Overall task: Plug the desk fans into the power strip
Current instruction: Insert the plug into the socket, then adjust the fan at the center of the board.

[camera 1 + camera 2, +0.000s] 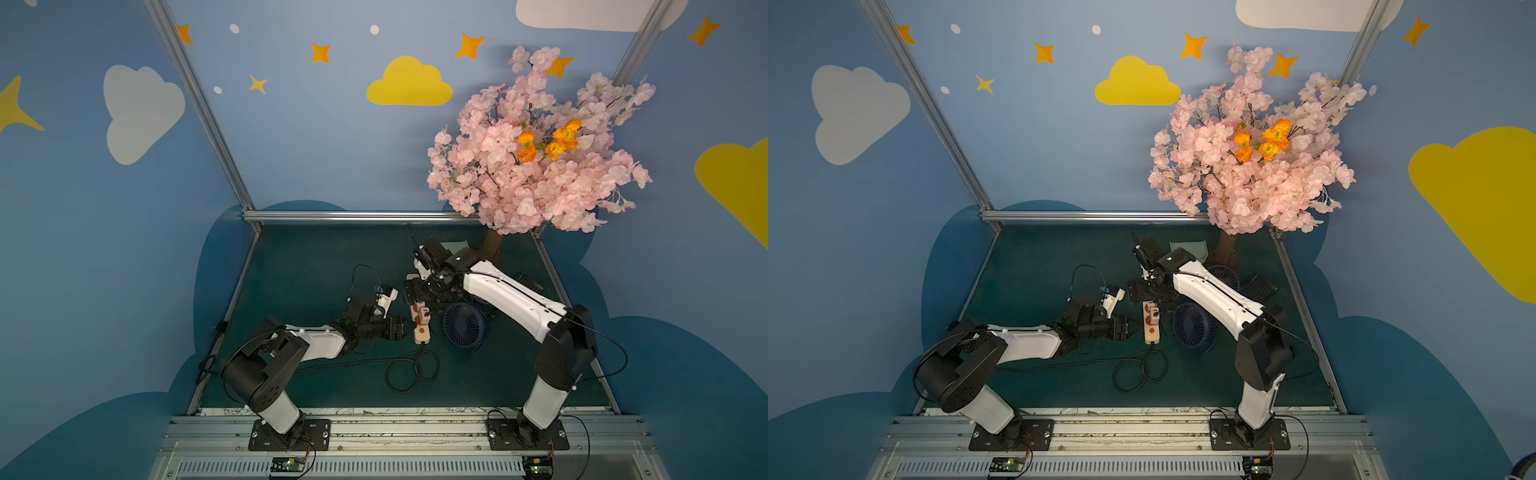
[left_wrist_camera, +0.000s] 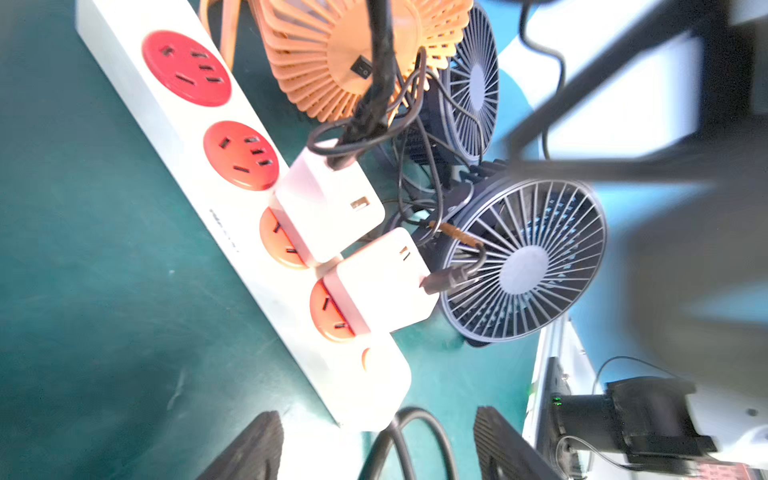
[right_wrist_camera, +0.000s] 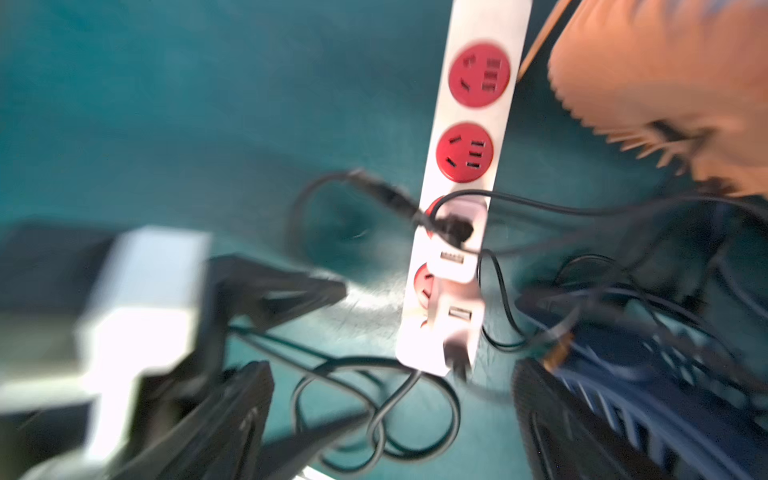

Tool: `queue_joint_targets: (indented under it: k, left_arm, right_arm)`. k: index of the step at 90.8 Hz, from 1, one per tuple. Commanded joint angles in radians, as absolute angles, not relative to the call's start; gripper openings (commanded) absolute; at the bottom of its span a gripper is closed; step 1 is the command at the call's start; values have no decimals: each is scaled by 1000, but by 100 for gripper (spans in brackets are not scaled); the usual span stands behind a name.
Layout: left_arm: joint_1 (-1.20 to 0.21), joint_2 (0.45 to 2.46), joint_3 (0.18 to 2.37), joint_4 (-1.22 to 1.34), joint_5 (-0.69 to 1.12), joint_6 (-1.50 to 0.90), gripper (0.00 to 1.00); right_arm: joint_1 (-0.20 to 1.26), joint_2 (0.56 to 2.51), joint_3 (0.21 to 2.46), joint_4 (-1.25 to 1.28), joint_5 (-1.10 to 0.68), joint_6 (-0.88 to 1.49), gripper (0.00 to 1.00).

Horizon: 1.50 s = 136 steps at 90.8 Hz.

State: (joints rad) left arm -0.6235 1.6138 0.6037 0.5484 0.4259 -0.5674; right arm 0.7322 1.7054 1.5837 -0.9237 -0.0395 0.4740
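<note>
The power strip (image 1: 419, 328) (image 1: 1151, 330) lies mid-mat, a white bar with round red sockets (image 2: 187, 68) and an orange button (image 2: 365, 359) at its near end. Two white adapters (image 2: 328, 203) (image 2: 382, 278) sit in the two sockets nearest the button. A thin cable runs from the nearer adapter toward a dark blue desk fan (image 1: 463, 322) (image 2: 523, 262) lying beside the strip. My left gripper (image 1: 401, 328) (image 2: 374, 453) is open at the strip's button end, holding nothing. My right gripper (image 1: 415, 293) (image 3: 390, 419) hovers open over the strip's far part.
The strip's black cord (image 1: 411, 370) loops toward the front edge. An orange fan (image 2: 345, 50) and a second blue fan (image 1: 1223, 276) lie by the strip's far end. A pink blossom tree (image 1: 536, 145) fills the back right corner, with a green tray (image 1: 1187, 249) beside its trunk.
</note>
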Motion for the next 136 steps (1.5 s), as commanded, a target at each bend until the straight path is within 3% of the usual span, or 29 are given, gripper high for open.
queue_joint_targets:
  k: [1,21,37,64,87,110,123,136]
  left_arm:
    - [-623,1582,622,464,388,-514,80]
    - [-623,1575,635,455,369,-510,83]
    - [-623,1573,648,444,371,-515,83]
    - [-633,1553,630,415,350,-505,83]
    - [-641,1547,677,365,347,-465,84]
    - [-641,1560,706,328,347,-442,84]
    - [-641,1556,707,320,341,-447,84]
    - [-641,1543,718,290,337,-437,84]
  right_arm:
    - [709,1605,1525,-953,43,431,94]
    - [700,1505,1361,-685,409,265,95]
    - [650,1641,1463,-642,501,206,95]
    - [507,1667,1337,-641,406,260,89]
    - [493,1574,1136,-661,323,330,84]
    - [536,1581,1094,-657,36,401,75]
    - [573,1567,1099,-645,55,421,75]
    - [477,1479,1103,-637,85,427,86]
